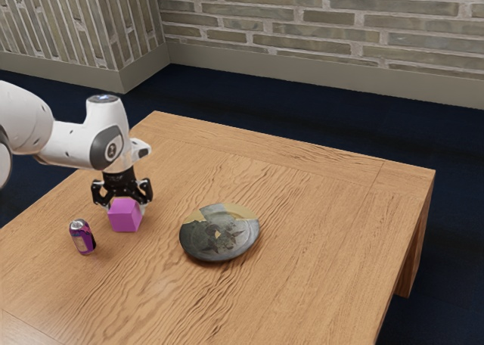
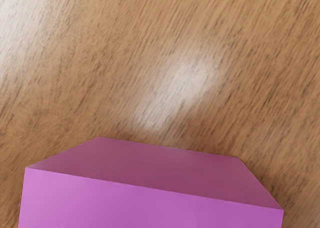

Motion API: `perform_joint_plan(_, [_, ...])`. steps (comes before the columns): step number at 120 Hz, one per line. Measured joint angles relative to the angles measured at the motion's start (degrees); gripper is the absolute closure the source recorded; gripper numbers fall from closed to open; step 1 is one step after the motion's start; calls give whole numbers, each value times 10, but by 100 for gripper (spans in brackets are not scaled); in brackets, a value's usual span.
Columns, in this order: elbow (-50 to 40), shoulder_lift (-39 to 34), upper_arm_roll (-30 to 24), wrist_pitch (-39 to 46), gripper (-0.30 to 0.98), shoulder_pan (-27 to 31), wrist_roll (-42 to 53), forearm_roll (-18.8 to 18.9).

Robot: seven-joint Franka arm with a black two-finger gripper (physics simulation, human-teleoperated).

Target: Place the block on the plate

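Note:
The black gripper (image 1: pixel 125 201) points down over the pink-purple block (image 1: pixel 125 216), with its lower end at the block's top. Whether it grips the block cannot be made out, nor whether the block rests on the table or hangs just above it. In the wrist view the block (image 2: pixel 150 200) is large at the lower edge, close under the hand. A round dark grey plate (image 1: pixel 198 247) with a tan patch along its rim lies on the table, apart from the block, toward the exterior view's right.
A purple and silver can (image 1: pixel 82 237) stands on the wooden table (image 1: pixel 318 247) close to the block, toward the exterior view's left. Wood surface (image 2: pixel 165 48) surrounds the block in the wrist view. The table's far edge runs behind the arm and plate.

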Motion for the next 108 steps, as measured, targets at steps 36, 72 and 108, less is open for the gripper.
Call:
perform_joint_plan(36, [-3, -5, -1, 4, 30, 8, -20, -1])
perform_joint_plan(72, [-34, -102, -27, -4, 37, -63, -41, 5])
perform_joint_plan(108, [-60, -105, -54, -6, 41, -167, -57, 7])
